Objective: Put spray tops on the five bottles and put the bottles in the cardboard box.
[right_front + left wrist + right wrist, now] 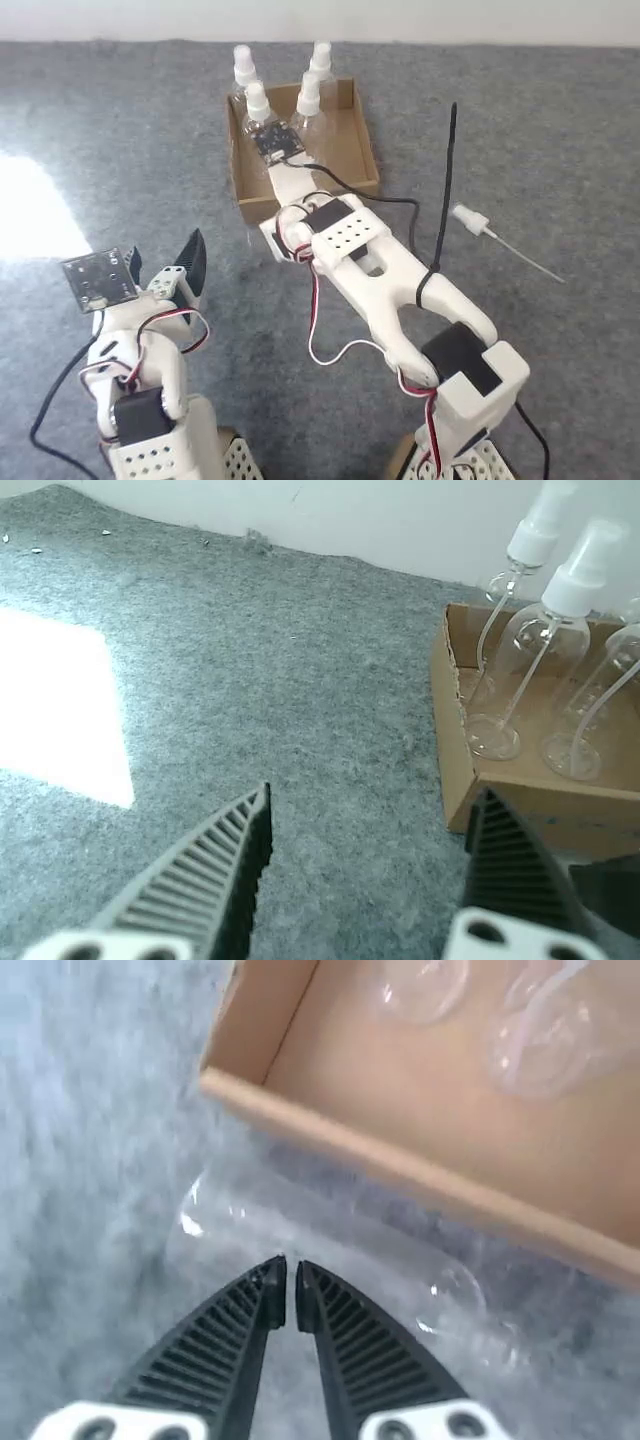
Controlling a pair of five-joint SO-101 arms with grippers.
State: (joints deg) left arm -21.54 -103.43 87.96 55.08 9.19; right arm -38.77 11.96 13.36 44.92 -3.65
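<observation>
Right gripper (290,1282), jaws nearly closed, empty, is hovering over the clear plastic bottle (385,1260) lying just outside the brown cardboard box (400,1175), presumably awaiting the white spray top (468,216) lying well apart; left gripper (378,798) is hanging wide open.

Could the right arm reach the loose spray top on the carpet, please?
Probably yes: the spray top lies alone on open carpet beside the right arm; only a black cable stands near.
</observation>
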